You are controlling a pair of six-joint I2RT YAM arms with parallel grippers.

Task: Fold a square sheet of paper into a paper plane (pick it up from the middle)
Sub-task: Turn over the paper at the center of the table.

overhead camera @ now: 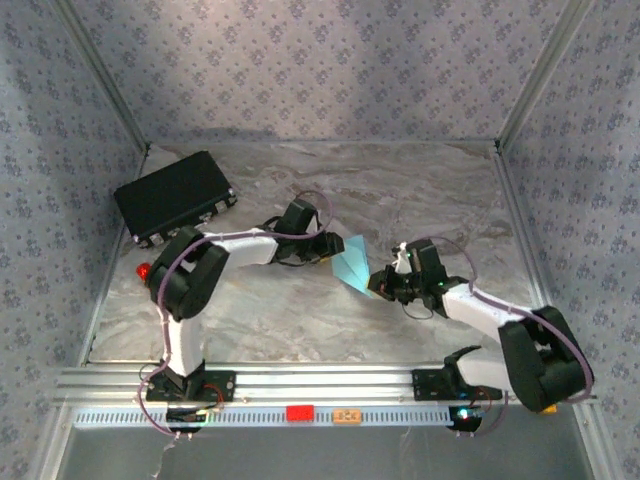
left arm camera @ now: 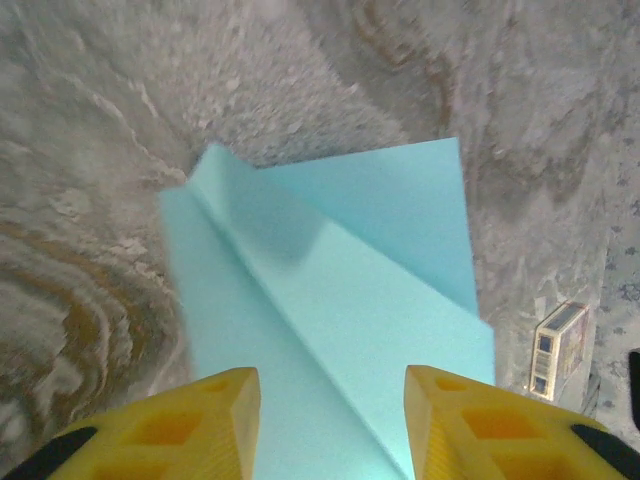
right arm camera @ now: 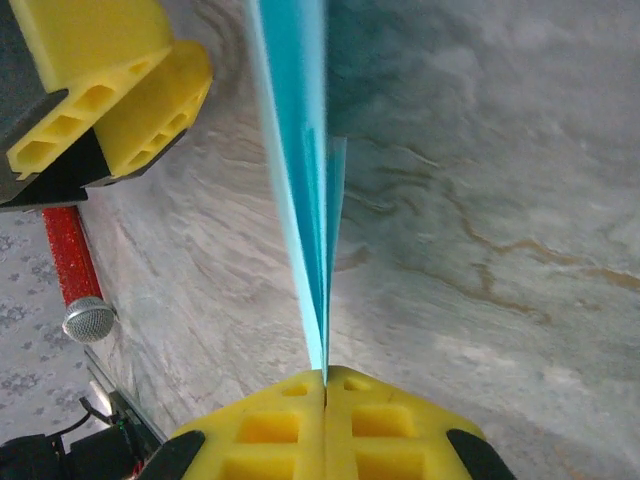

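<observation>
Near mid-table, between the two wrists, the sheet of paper (overhead camera: 352,265) is found partly folded, with one long diagonal crease and a layered flap noted in the left wrist view. It appears to be carried on edge just above the marble table (overhead camera: 300,320), though contact at its lower edge cannot be ruled out. The right gripper (right arm camera: 325,385) is seen fully closed, with the thin edge of the sheet pinched between its pads. The left gripper (left arm camera: 330,430) is seen with its fingers parted, the sheet lying beyond their tips and not clamped. The black case (overhead camera: 172,197) and red stick (right arm camera: 70,265) lie well apart from the work. The sheet is judged very light, limp away from the crease, easily creased or torn, and likely to slip from smooth pads. A hold on the doubled layers beside the crease is judged firmest. Single-layer corners should be avoided.
</observation>
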